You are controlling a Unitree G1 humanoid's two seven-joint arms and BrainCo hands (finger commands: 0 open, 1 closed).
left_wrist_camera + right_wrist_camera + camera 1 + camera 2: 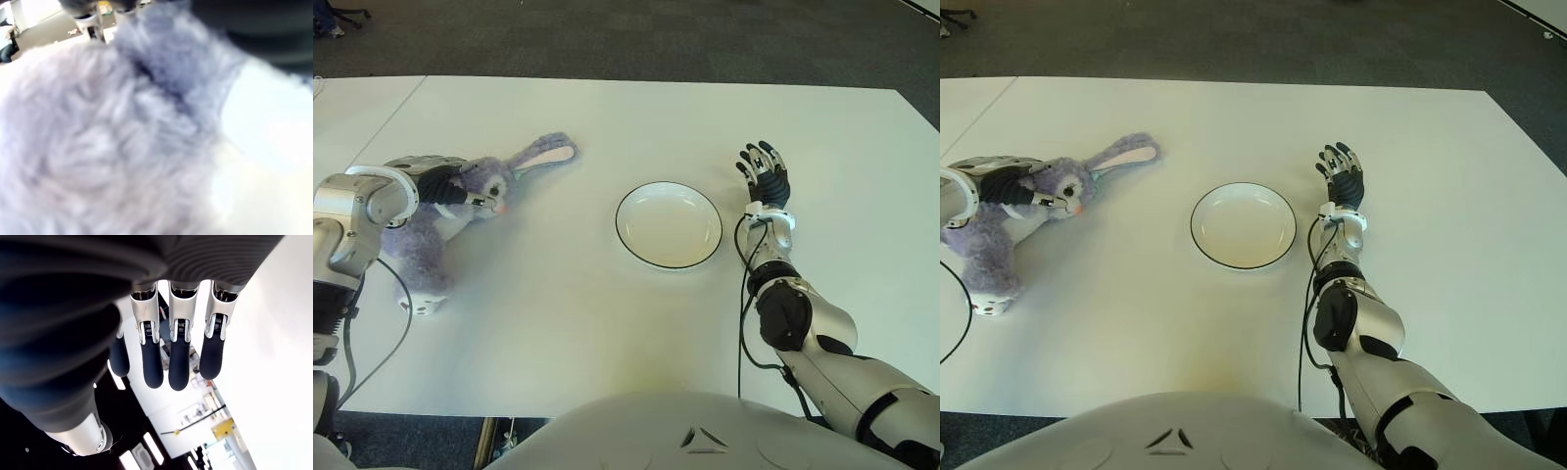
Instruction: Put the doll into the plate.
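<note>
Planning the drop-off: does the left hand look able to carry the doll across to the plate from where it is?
Probably yes. The left hand is on the purple rabbit doll, and only bare table lies between it and the empty plate. The right hand shows beyond the plate's right side, out of the path.

No readable text, label or number anywhere.

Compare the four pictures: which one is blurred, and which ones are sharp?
Left wrist view: blurred, filled by the doll's fur pressed close. Both eye views: sharp, showing the left hand on the doll and the plate. Right wrist view: the right hand's fingers sharp, background hazy.
</note>
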